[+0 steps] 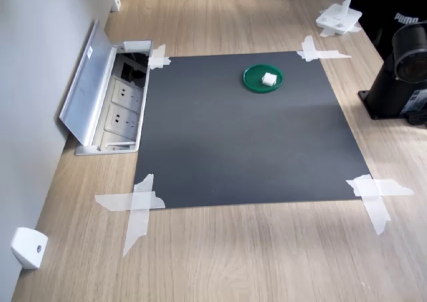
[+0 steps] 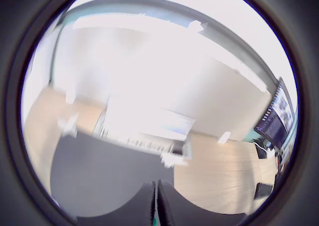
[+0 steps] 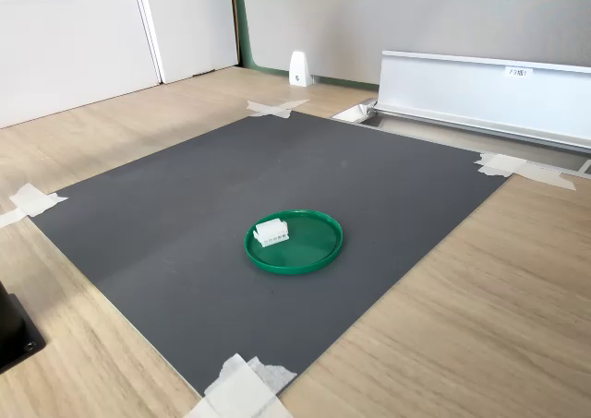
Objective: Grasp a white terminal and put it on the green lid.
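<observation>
The white terminal [image 3: 271, 232] lies inside the green lid [image 3: 314, 252], toward the rim on the second exterior view's left, with the lid resting on the black mat [image 3: 185, 206] taped to the wooden counter [image 3: 480, 298]. In the wrist view the gripper [image 2: 156, 206] shows its jaws pressed together and holding nothing, raised well clear of the mat and absent from both exterior views. The placing step appears complete, so the next move probably calls only for keeping the arm clear of the lid.
</observation>
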Robot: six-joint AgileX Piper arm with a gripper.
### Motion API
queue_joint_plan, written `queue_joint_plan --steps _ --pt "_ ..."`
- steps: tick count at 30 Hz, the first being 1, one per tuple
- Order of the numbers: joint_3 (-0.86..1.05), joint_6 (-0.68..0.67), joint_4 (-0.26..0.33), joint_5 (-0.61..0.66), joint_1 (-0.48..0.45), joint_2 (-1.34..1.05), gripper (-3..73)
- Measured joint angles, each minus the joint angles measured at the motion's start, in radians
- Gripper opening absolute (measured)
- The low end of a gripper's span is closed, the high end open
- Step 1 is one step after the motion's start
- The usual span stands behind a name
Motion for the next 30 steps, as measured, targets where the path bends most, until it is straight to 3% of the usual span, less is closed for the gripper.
queue_joint_plan --steps 2,5,8,10,23,30 --pt "0.046 0.11 -0.007 -0.075 0.003 -0.041 -0.5" --pt "0.134 0.272 -0.066 -0.17 0.053 -0.099 -0.7" --pt "0.209 0.38 -0.139 -0.204 0.121 -0.164 -0.6" --pt "0.255 0.425 -0.155 -0.207 0.151 -0.214 -0.6" --pt "0.545 0.468 -0.148 -0.209 0.162 -0.648 -0.6" --pt "0.647 0.468 -0.125 -0.172 0.162 -0.722 -0.6"
